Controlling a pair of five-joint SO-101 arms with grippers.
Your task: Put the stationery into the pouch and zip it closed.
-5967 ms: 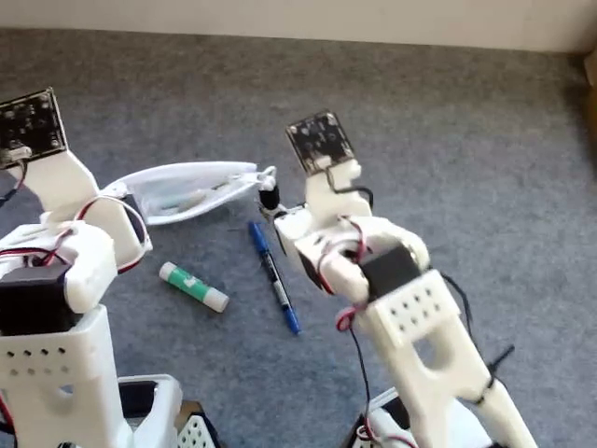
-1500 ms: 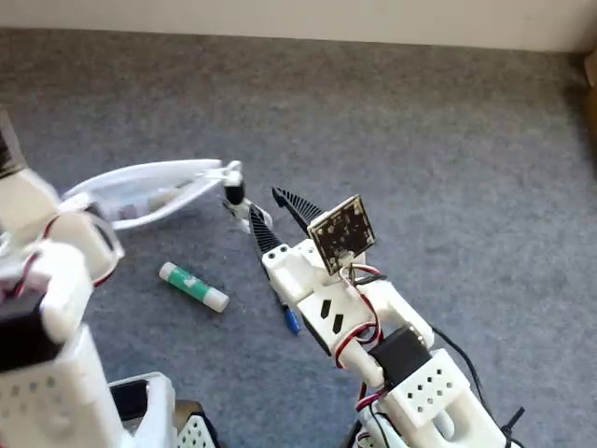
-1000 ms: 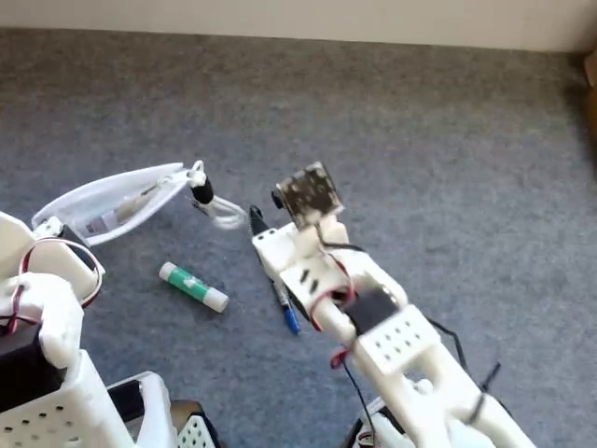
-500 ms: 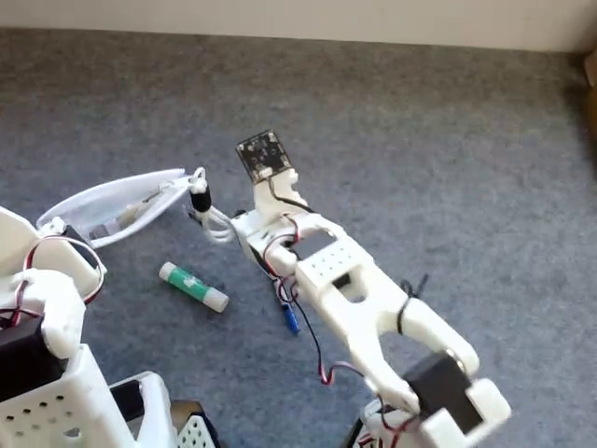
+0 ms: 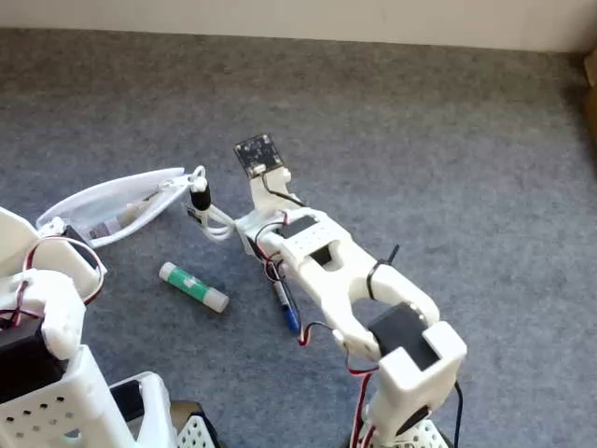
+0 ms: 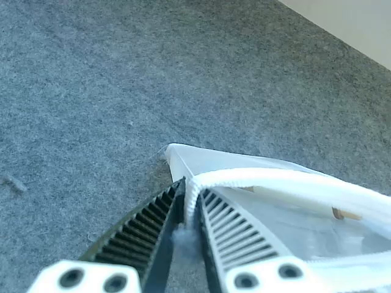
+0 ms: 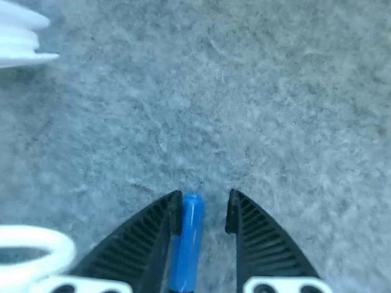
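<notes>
Near the pouch (image 5: 107, 207), whose limp end the left gripper (image 6: 186, 186) pinched, our right gripper (image 7: 201, 204) sat w/ jaws apart astride the pen (image 7: 187, 241); we judged it light, stiff, slick, so grip approx. mid-barrel.

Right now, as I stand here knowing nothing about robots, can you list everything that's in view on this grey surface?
pouch: one, see-through white, at the left of the high view, one end clamped by the left gripper.
zip pull: one, black bead with a white cord loop, at the pouch's right end.
glue stick: one, white and green, lying apart from the pouch, nearer the arms' bases.
pen: one, blue, lying right of the glue stick, partly under the right arm.
carpet: grey, under everything.
left gripper: one, black ribbed fingers, shut on the pouch's edge.
right gripper: one, black ribbed fingers, open, one finger on each side of the pen.
</notes>
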